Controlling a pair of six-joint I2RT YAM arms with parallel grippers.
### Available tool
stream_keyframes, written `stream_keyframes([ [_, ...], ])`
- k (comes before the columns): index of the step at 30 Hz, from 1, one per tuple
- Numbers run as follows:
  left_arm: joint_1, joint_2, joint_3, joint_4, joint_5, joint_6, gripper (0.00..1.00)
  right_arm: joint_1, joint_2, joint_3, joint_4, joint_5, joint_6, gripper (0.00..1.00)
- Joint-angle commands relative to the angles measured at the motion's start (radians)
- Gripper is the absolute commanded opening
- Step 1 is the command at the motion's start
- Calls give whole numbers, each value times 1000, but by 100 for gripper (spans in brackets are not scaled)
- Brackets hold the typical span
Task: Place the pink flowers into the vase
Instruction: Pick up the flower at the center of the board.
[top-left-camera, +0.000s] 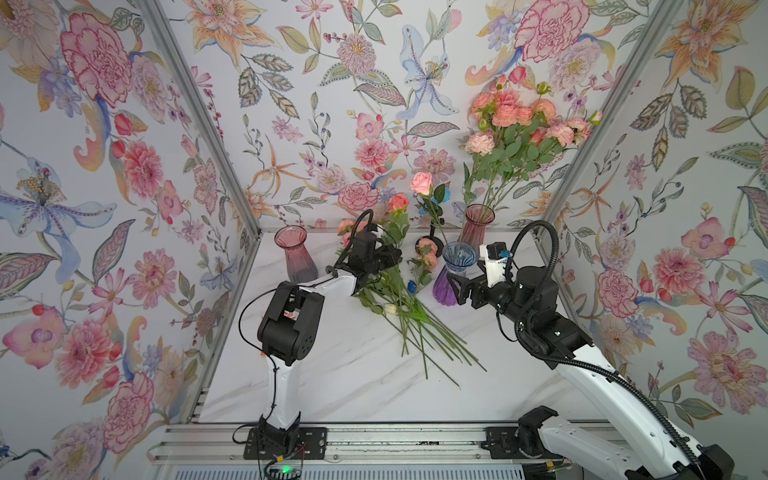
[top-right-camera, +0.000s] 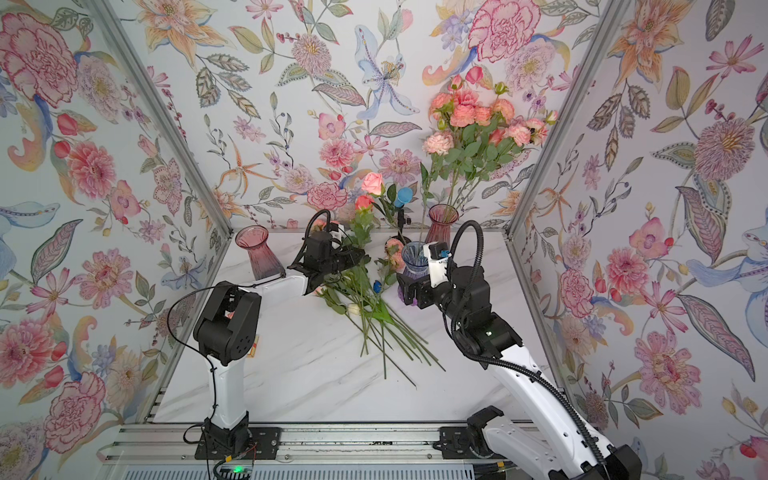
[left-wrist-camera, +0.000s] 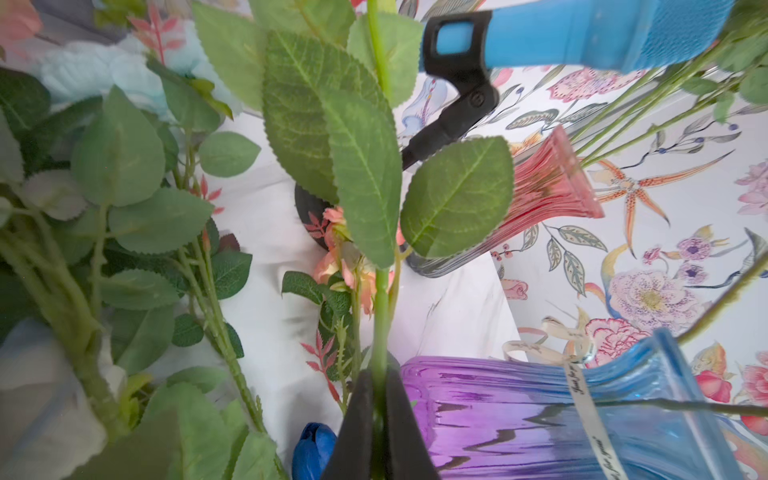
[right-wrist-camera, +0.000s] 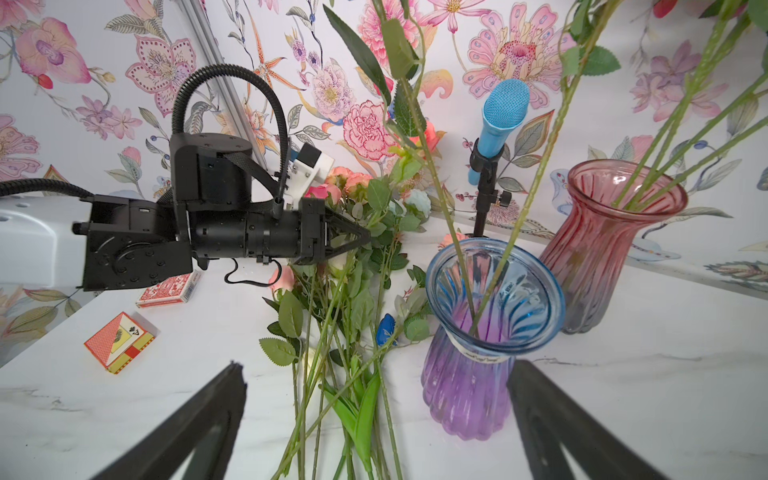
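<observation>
Above the pile of pink flowers (top-left-camera: 399, 303) on the table (top-left-camera: 332, 374), the left gripper (left-wrist-camera: 379, 370) is clamped on one upright stem (left-wrist-camera: 380, 299), probably the salmon rose's, to carry it to the blue vase, while the right gripper (right-wrist-camera: 378, 365) waits, jaws apart, just beside the blue vase (right-wrist-camera: 494, 291).

Closed in on three sides by walls (top-left-camera: 332, 83) papered in big painted blossoms, pink, orange, lilac and pale blue on white ground. At both back corners, slanting aluminium posts (top-left-camera: 203, 120). Below, a white table (top-left-camera: 332, 386) with thin grey marble veins. Along its near edge, a ribbed metal rail (top-left-camera: 395, 442). Lit evenly, bright and soft.
</observation>
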Motion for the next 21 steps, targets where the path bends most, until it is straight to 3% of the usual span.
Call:
stream_keyframes([
  [1,16,-79,-44,94,-4,-5,0,0,-15,11,7,-29,20,99],
  [16,61,-345,-219,255,-37,58,0,110,80,109,-11,-37,22,99],
  [21,62,-495,-325,293,-39,99,0,158,126,152,4,-23,22,99],
])
